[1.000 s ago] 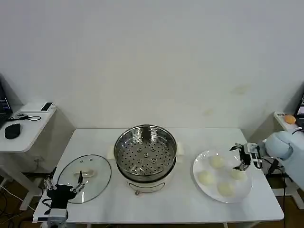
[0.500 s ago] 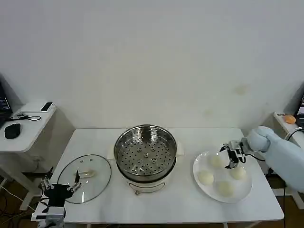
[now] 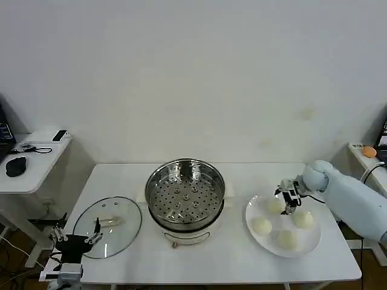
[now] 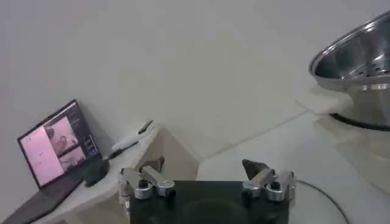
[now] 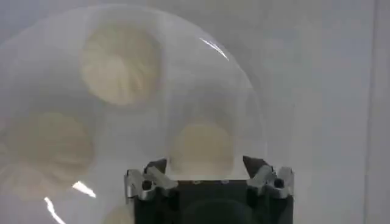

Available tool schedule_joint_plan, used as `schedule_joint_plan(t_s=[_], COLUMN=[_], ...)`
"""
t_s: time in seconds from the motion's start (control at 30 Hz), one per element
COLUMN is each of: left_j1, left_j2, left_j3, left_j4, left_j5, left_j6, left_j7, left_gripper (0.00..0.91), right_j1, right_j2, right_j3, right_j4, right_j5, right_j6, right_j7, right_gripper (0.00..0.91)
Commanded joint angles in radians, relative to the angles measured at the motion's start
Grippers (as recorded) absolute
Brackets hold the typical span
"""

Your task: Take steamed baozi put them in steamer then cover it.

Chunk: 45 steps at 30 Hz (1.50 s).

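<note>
The right gripper (image 3: 286, 200), fingers apart, hovers over the far-left bun (image 3: 275, 205) on the plate (image 3: 312, 240), right of the empty steamer (image 3: 185, 194). Risk: an off-centre close could squash or roll it. The left gripper (image 3: 76, 237), open, waits beside the lid (image 3: 109, 225).

right claw (image 3: 286, 199) spread open, arm extended; left claw (image 3: 75, 237) open, parked.

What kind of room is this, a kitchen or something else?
Probably a lab or test room set up as a mock kitchen, not a real one. A plain white table stands against a bare wall with just a steamer, its lid and a plate of buns, while a side desk holds a laptop and mouse.
</note>
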Motion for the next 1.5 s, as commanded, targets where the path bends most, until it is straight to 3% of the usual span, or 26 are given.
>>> schedule_joint_plan(t_s=[0.03,0.47,0.67,0.83,1.2,1.5], left_j1=[0.001,0.009,0.004,-0.002,0.000,-0.009], left_j2=[0.001,-0.004,-0.002,-0.002,0.010,0.003], left_j3=[-0.002,0.003,0.003,0.008,-0.016,-0.025], left_j4=[-0.001,-0.024,-0.019,-0.014,-0.003,0.020], left_j5=[0.000,0.003,-0.001,-0.001,-0.041,-0.057], left_j6=[0.000,0.006,0.009,0.008,0.014,0.020], left_j7=[0.000,0.002,0.004,0.005,0.013,0.017], left_gripper=[0.907,0.907,0.907,0.907,0.907,0.907], right_j1=[0.009,0.074,0.234,0.396,0.678,0.752], right_j2=[0.019,-0.054,-0.126,-0.115,0.099,0.353], right_j3=[-0.015,-0.058,-0.107,-0.178,-0.403,-0.452], right_j4=[-0.022,0.069,0.162,0.191,0.185,0.161], right_j5=[-0.007,0.049,0.143,0.236,0.339,0.407], right_j6=[0.001,-0.005,-0.015,-0.028,-0.038,0.012], right_j7=[0.002,-0.018,-0.030,-0.032,-0.007,0.003], right_gripper=[0.645,0.635,0.645,0.645,0.645,0.645])
